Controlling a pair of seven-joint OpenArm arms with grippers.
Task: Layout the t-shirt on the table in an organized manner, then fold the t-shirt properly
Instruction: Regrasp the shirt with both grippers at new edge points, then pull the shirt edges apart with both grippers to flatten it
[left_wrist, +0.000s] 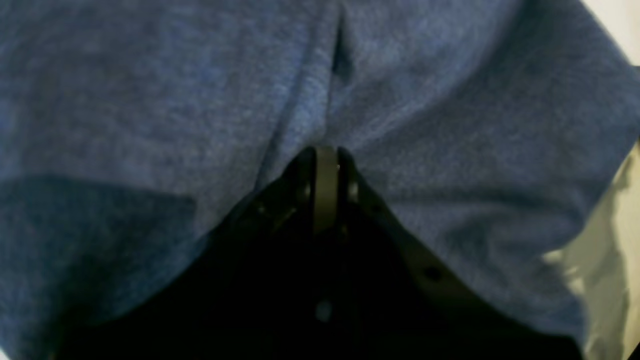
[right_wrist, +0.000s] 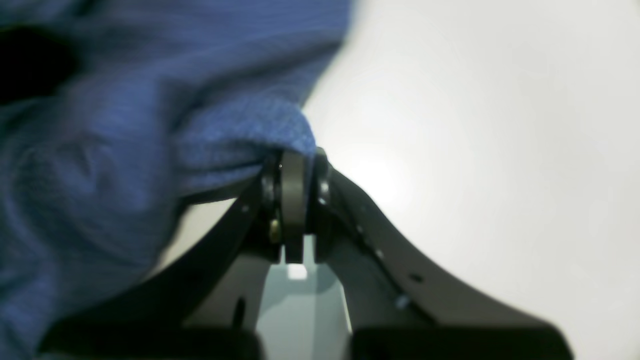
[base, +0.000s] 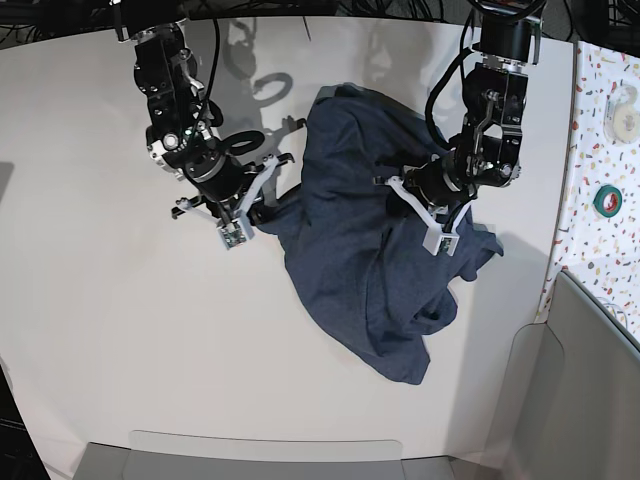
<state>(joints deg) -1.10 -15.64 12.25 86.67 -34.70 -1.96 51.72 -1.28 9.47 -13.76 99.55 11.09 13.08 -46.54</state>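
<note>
On the left as you face the wide matte white table (base: 90, 300), the right gripper (base: 262, 205) has its jaws pinched together on a bunched edge of the dark navy-blue heathered cotton t-shirt (base: 350, 250); its wrist view shows a fold of cloth caught at the tips. The shirt lies crumpled in a heap near the middle of the table, between the two arms and trailing toward the near edge. Over to the right, the left gripper (base: 425, 200) is clamped fully closed on the fabric, with creases running out from the tips.

The cloth looks soft, light and limp, so I expect it to sag and drag rather than keep any shape. Hem corners or shoulder seams seem the best places to grip.

Collar, sleeves and any lettering are lost among the folds, and both close views are blurred.
</note>
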